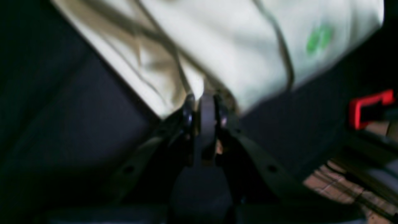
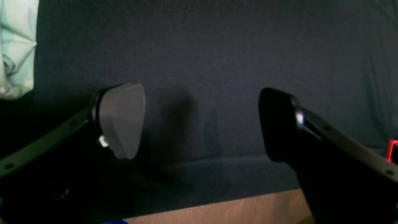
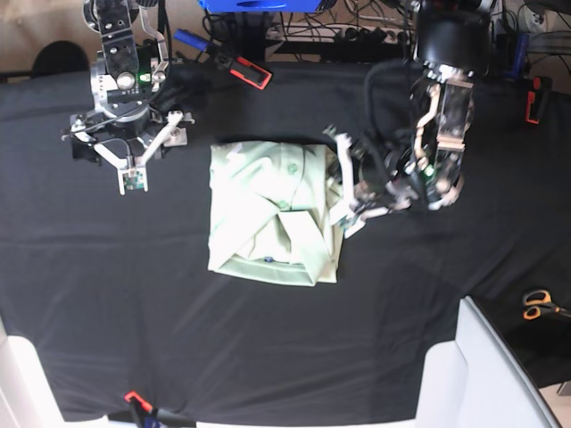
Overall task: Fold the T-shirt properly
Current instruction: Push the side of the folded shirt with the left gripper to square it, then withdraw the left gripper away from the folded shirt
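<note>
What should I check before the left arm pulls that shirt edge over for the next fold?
1. Left gripper shut on the T-shirt edge: ok; fingers pinch fabric in the left wrist view.
2. How many layers are pinched: cannot tell; the view is blurred.
3. Right gripper open and off the shirt: ok; only black tablecloth lies between its fingers.
4. Right arm out of the fold path: ok; it sits apart from the shirt in the base view.
5. Shirt lies as a compact rectangle: ok, though the edge by the left gripper is rumpled.
6. Scissors away from the shirt: ok.
</note>
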Controlling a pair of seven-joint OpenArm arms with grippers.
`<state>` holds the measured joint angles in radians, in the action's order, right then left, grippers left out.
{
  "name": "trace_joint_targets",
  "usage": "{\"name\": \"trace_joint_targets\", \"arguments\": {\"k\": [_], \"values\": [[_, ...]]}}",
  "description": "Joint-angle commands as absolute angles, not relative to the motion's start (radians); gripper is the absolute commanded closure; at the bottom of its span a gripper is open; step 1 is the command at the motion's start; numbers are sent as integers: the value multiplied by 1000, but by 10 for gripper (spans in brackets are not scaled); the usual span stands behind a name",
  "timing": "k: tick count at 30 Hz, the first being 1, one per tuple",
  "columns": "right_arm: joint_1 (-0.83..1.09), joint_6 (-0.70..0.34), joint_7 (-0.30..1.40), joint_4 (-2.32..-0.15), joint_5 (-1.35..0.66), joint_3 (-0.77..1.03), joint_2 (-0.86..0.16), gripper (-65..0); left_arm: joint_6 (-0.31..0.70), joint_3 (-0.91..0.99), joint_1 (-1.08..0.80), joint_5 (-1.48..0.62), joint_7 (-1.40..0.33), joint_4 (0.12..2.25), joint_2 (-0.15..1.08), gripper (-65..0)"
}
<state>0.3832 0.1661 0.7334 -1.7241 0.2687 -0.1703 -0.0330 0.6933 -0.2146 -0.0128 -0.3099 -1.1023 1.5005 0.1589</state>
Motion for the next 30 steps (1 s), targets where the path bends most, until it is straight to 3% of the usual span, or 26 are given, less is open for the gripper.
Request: {"name": "trace_joint_targets", "arguments": {"k": [1, 17, 24, 30], "values": [[372, 173, 716, -1742, 280, -170, -35, -543, 698, -214, -12, -317, -1092, 1535, 171, 0], [358, 173, 716, -1742, 280, -174, -33, -543, 698, -211, -113, -318, -1090, 1669, 257, 0], [358, 173, 723, -1774, 280, -268, -35, -543, 698, -211, -153, -222, -1090, 1672, 255, 0], [357, 173, 725, -1774, 280, -274, -35, -543, 698, -197, -194, -203, -1090, 1709, 263, -190]]}}
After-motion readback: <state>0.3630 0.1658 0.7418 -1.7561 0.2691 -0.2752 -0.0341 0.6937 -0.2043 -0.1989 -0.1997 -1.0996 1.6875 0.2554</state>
